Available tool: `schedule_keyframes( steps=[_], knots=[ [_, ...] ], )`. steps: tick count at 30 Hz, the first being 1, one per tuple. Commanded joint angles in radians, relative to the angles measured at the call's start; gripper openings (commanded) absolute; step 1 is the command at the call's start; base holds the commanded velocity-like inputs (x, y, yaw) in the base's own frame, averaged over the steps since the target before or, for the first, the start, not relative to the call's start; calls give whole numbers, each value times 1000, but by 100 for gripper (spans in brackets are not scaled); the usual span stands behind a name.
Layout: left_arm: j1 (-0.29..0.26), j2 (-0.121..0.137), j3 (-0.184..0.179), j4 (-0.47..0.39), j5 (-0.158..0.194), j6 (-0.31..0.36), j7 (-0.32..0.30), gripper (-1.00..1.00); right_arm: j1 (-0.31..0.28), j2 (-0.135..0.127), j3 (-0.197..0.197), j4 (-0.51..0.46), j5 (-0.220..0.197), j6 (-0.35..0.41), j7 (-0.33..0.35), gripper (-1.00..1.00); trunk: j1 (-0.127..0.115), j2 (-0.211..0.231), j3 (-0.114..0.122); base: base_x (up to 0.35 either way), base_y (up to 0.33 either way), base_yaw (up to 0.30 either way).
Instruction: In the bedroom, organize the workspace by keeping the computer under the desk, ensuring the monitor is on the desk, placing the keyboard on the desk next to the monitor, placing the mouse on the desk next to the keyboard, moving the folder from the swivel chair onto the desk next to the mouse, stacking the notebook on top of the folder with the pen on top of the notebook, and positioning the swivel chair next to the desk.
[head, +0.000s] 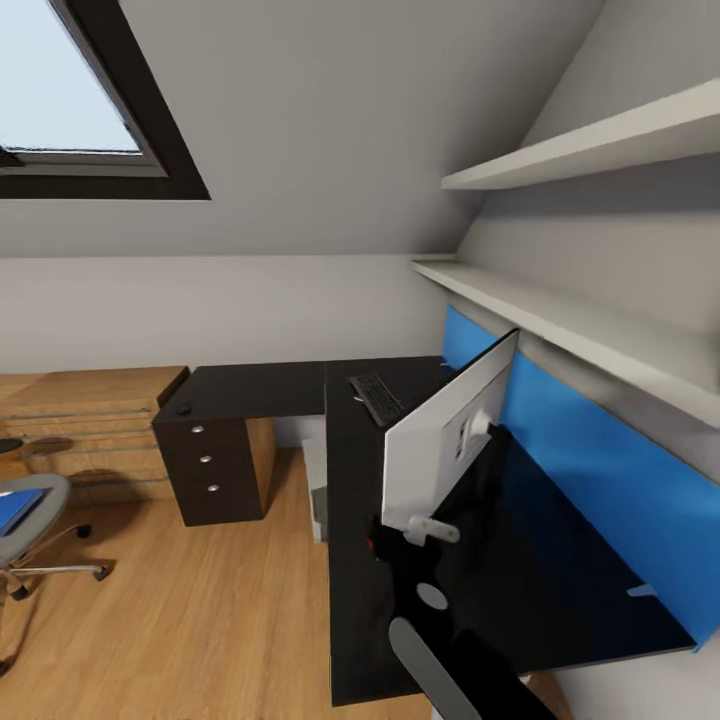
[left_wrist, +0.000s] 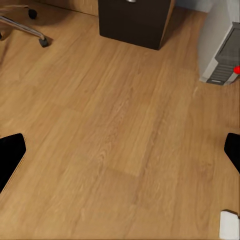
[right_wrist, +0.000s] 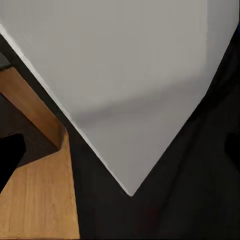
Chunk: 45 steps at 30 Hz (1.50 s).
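Note:
The monitor (head: 450, 440) stands on the black desk (head: 260, 390) with its pale back turned toward me. Its pale corner (right_wrist: 125, 90) lies close between the wide-apart fingers of my open right gripper (right_wrist: 120, 150); I cannot tell if they touch it. My right arm (head: 430, 650) reaches in over the desk's near end. The keyboard (head: 377, 398) lies behind the monitor. A small dark mouse (head: 184, 408) sits at the desk's left end. The computer (head: 316, 490) (left_wrist: 222, 50) stands under the desk. The swivel chair (head: 30, 520) carries the blue folder (head: 15, 508). My left gripper (left_wrist: 120, 155) hangs open over the floor. Notebook and pen are out of view.
A light-wood dresser (head: 90, 420) stands by the far wall, left of the desk's drawer unit (head: 210, 470) (left_wrist: 132, 22). White shelves (head: 560, 310) run above the blue back panel (head: 600, 470). One chair leg (left_wrist: 25, 25) reaches across the wood floor (head: 200, 600).

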Motion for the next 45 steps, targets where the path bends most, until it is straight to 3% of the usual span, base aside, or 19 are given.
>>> schedule_keyframes(
  steps=[1,6,9,20,22,25,31,36,45],
  knots=[
    [0,1,-2,-1,5,-2,3,100,0,-1,12,0,-1,4,-7,100,0,-2,-2,-28,297,0],
    [0,1,-3,-1,4,-2,4,100,7,-17,59,1,12,-5,-7,100,0,-2,-2,-13,265,0],
    [0,1,-3,-1,4,-2,4,100,8,-24,78,2,40,-7,-7,100,0,-2,-2,-5,194,0],
    [0,1,-3,-1,3,-2,5,100,9,-24,96,40,143,-10,-8,100,0,-2,-2,60,44,0],
    [0,1,-3,-1,2,-2,5,100,9,-21,95,66,203,-11,-9,100,0,-2,-2,198,4,0],
    [0,1,-3,-1,2,-2,5,100,9,-20,94,86,261,-30,-12,100,0,-2,-2,103,2,0],
    [0,1,-3,-1,2,-2,5,100,9,-21,92,132,340,-113,-15,100,0,-2,-2,34,1,0],
    [0,1,-3,-1,2,-2,5,100,9,-28,90,162,375,-193,-17,100,0,-2,-2,9,0,0],
    [0,1,-3,-1,2,-2,5,100,9,-31,93,171,385,-247,-83,100,0,-2,-2,1,0,0]
  ],
)
